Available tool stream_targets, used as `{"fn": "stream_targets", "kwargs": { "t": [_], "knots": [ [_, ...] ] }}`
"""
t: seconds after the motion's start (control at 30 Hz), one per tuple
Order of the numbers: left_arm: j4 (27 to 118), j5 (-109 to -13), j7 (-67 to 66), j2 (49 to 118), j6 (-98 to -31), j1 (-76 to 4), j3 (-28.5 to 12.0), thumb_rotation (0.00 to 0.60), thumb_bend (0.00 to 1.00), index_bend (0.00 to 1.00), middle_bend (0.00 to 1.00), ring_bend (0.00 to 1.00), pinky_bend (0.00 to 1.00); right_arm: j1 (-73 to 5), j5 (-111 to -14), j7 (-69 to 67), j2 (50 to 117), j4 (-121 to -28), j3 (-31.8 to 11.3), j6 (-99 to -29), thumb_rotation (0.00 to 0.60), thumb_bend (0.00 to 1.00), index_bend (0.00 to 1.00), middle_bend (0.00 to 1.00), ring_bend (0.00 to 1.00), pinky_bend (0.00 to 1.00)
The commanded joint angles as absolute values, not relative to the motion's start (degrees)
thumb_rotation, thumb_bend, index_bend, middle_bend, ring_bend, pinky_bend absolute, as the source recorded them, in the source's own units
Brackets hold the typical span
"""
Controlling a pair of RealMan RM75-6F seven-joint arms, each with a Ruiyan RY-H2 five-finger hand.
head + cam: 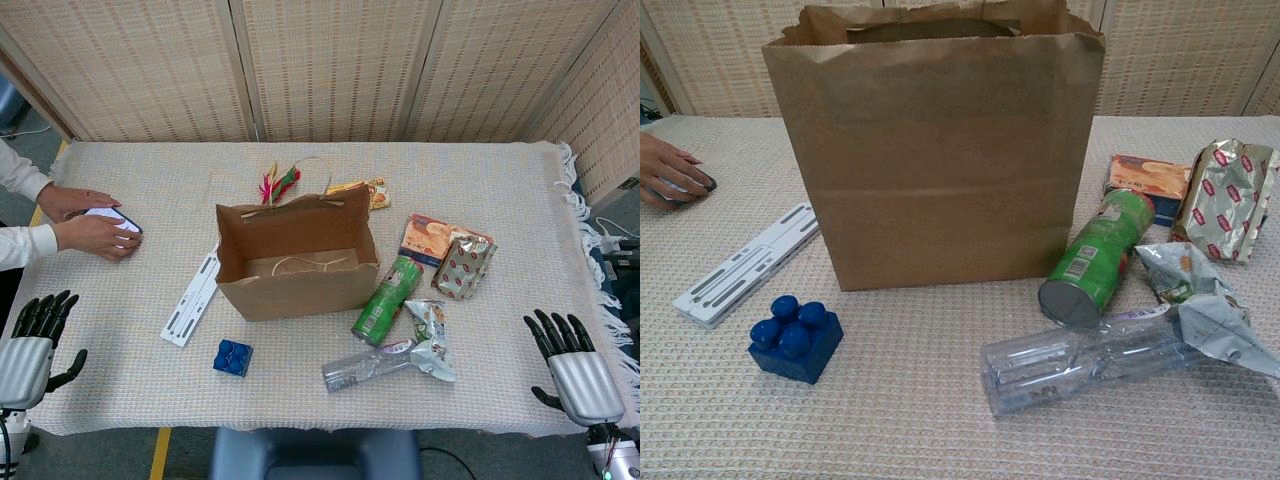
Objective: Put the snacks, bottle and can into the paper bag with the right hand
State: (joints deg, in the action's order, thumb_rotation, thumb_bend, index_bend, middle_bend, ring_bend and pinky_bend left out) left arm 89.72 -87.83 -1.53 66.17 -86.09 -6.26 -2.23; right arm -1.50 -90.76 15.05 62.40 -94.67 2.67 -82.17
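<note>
A brown paper bag (300, 270) (940, 150) stands upright and open mid-table. Right of it a green can (387, 299) (1097, 258) lies on its side. A clear plastic bottle (368, 366) (1080, 362) lies in front of the can. A silver snack packet (432, 340) (1205, 310) rests against the bottle's right end. Further right lie an orange snack pack (428, 239) (1148, 178) and a silver-red snack bag (463, 266) (1230, 200). My right hand (572, 366) hovers open at the table's front right edge. My left hand (32, 340) is open at the front left edge. Neither hand shows in the chest view.
A blue toy brick (232, 357) (795, 337) and a white plastic strip (192, 298) (745, 263) lie left of the bag. Behind the bag are a yellow packet (365, 190) and a red-green item (280, 184). A person's hands (90, 222) (668, 170) rest at far left.
</note>
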Motion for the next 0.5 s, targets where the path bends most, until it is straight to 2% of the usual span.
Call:
{"fn": "stream_targets", "kwargs": {
  "t": [0.03,0.3,0.5],
  "knots": [
    [89.8,-87.9,-1.5,66.2,-86.1,-6.2,-2.2,0.600,0.37,0.00,0.00,0.00,0.00,-1.5,-90.9,15.0,62.4,-94.6,2.7,-82.2,0.600,0.00,0.00,0.00,0.00,0.00],
    [89.7,-87.8,-1.6,66.2,-86.0,-6.3,-2.2,0.600,0.37,0.00,0.00,0.00,0.00,-2.2,-93.4,13.0,62.1,-94.0,3.7,-81.6,0.600,0.00,0.00,0.00,0.00,0.00],
    [89.9,-87.5,-1.9,66.2,-85.8,-6.4,-2.4,0.600,0.37,0.00,0.00,0.00,0.00,-4.8,-95.1,11.8,61.9,-94.9,5.0,-76.8,0.600,0.00,0.00,0.00,0.00,0.00]
  ]
}}
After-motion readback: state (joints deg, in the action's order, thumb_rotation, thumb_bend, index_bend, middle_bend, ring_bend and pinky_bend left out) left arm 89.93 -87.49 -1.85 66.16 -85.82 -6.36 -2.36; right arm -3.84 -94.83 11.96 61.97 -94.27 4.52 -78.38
